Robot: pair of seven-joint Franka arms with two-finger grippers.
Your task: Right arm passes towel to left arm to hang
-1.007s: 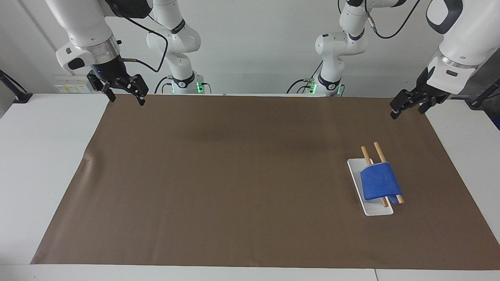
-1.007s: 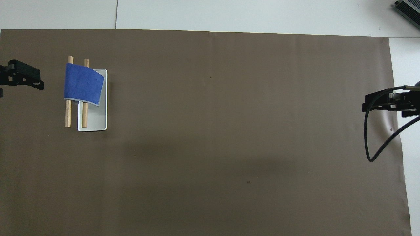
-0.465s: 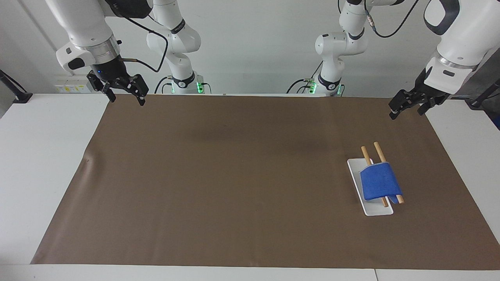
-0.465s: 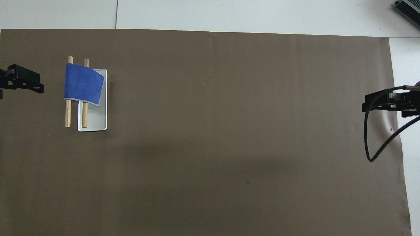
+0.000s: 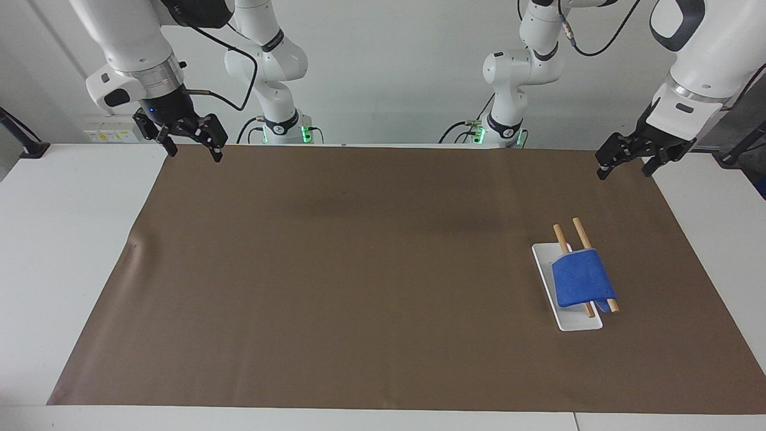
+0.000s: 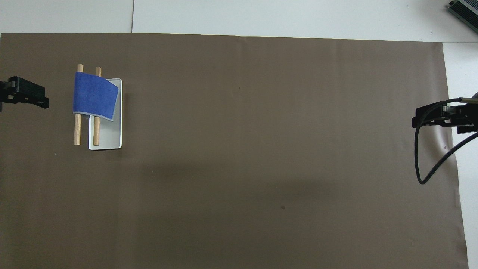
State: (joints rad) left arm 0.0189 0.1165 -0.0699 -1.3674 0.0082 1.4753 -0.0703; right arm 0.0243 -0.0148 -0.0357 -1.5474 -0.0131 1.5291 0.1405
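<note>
Taking the brown mat [image 5: 383,269] as the landmark, the right gripper [image 5: 192,145] hangs over the mat near the middle of its side edge at the right arm's end, its two fingers spread apart, holding and touching nothing. The left gripper [image 5: 623,160] hangs over the matching spot at the left arm's end, its fingers likewise spread and empty. In the overhead view only the tips of both grippers show at the frame edges, and a black cable [image 6: 429,157] loops in front of the right one, so the fingers are hard to read there. On the mat, toward the left arm's end, stands a white tray [image 5: 577,323] carrying two wooden rods [image 5: 579,232] side by side. The towel [image 5: 581,280] is draped over both rods, a small bright-blue cloth with a thin grey hem showing along one edge; it curves over the rods, and one flap hangs down past the outer rod. It hides the middle of the rods and part of the tray. Neither gripper is near it.
</note>
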